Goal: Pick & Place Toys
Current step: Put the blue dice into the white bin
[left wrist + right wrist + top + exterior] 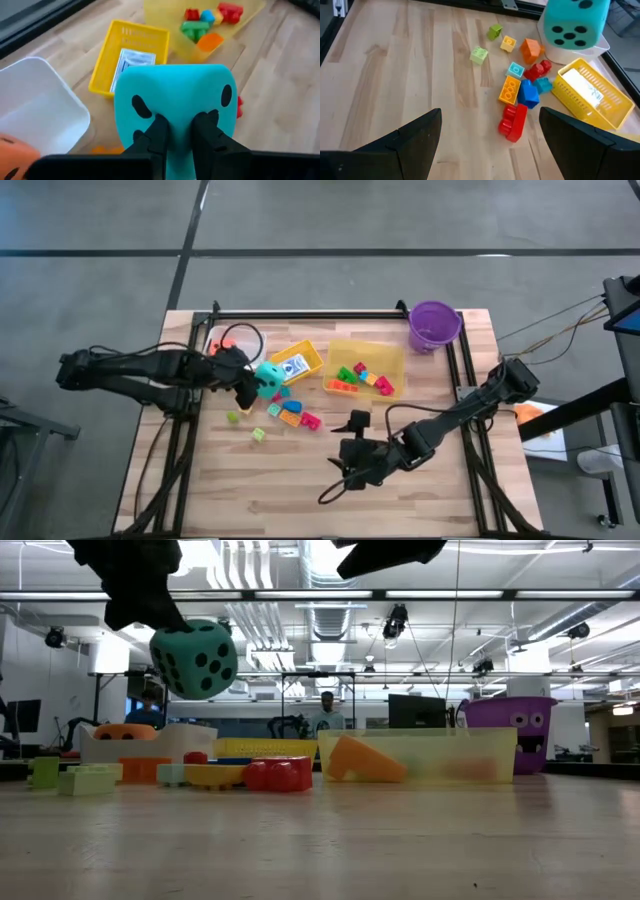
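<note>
**A:** What does the overhead view show?

**B:** The left gripper (252, 384) reaches over the tabletop (240, 490), its fingers pinching a teal die (268, 376). Just beyond the die lies a yellow bin (312, 356) holding a blue-white card box (292, 366). Loose bricks (292, 414) are scattered on the wood just beside the left fingers. A clear bin (395, 358) farther off holds more bricks. The right gripper (356, 451) hangs over bare wood, fingers spread, well apart from the toys. A purple bucket (434, 324) stands at the far corner.

**A:** And the level view?

**B:** The teal die (194, 659) hangs in the air under the dark left gripper, clear of the tabletop. Bricks (278, 773) lie in a row below it, with the purple bucket (520, 735) off to one side.

**A:** The left wrist view?

**B:** Two dark fingers (158, 132) press into the teal die (175, 100), which bulges around them. Past it sit the yellow bin (105, 70) and a white bin (35, 105).

**A:** The right wrist view?

**B:** The right fingers (410, 140) stand wide apart, holding nothing. Ahead of them lie a red brick (513, 121), a blue brick (528, 94) and an orange brick (510, 90), with the teal die (575, 22) raised beyond.
</note>
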